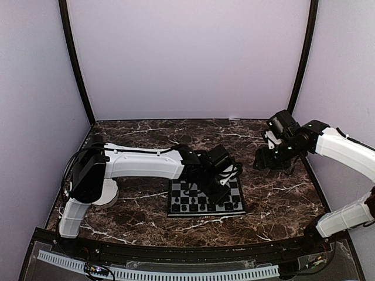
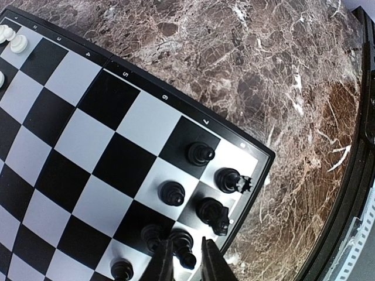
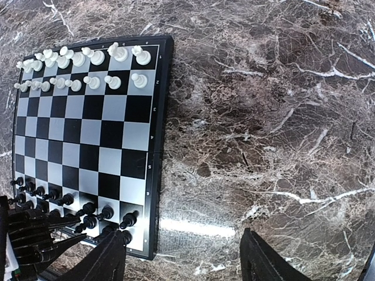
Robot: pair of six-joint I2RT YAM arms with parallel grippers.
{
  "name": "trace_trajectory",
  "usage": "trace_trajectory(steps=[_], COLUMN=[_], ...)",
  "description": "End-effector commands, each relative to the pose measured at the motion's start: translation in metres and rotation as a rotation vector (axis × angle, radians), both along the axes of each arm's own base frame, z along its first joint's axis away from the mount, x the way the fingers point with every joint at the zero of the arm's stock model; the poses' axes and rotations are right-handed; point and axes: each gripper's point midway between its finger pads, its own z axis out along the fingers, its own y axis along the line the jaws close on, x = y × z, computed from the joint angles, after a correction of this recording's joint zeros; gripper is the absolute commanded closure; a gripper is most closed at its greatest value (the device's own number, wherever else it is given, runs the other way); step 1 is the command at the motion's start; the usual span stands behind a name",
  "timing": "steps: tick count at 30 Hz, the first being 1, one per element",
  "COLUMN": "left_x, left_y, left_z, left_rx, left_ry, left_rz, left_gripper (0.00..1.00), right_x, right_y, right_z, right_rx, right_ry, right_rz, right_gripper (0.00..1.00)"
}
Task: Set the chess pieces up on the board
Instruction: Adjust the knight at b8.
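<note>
- Your left pincer [image 2: 186, 243] straddles a black piece [image 2: 183, 253] near the board's [image 2: 88, 152] corner, fingers close together; I cannot tell whether it is clamped.
- Your right pincer [image 3: 184, 260] stands wide apart over the table [image 3: 263, 117], at the board's 2 o'clock.

Left jaws nearly together; right jaws spread wide.

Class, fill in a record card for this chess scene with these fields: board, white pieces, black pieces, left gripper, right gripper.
board: small chessboard, flat on the marble tabletop
white pieces: two rows at one end of the board
black pieces: ranked at the opposite end
left gripper: low over the black corner, fingers either side of one black piece; grip unclear
right gripper: open, empty, above bare marble beside the board
</note>
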Motion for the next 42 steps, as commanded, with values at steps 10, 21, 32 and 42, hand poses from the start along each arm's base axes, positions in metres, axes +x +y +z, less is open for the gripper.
trace_trajectory(steps=[10,21,32,42], left_x=[-0.004,-0.007,-0.009,-0.012], left_y=[0.003,0.006,0.007,0.013], left_z=[0.005,0.002,0.002,0.009], left_rx=[0.006,0.021,0.027,0.044], left_ry=[0.022,0.032,0.038,0.037], left_rz=[-0.027,-0.028,-0.030,-0.030], left_gripper=[0.83,0.83,0.91,0.93], right_x=[0.003,0.002,0.000,0.001], right_y=[0.000,0.001,0.002,0.003], right_z=[0.000,-0.002,-0.004,-0.005], right_rx=[0.021,0.031,0.038,0.045], right_ry=[-0.015,-0.010,-0.005,-0.005], right_rz=[-0.014,-0.018,-0.020,-0.021], right_gripper=[0.32,0.32,0.32,0.32])
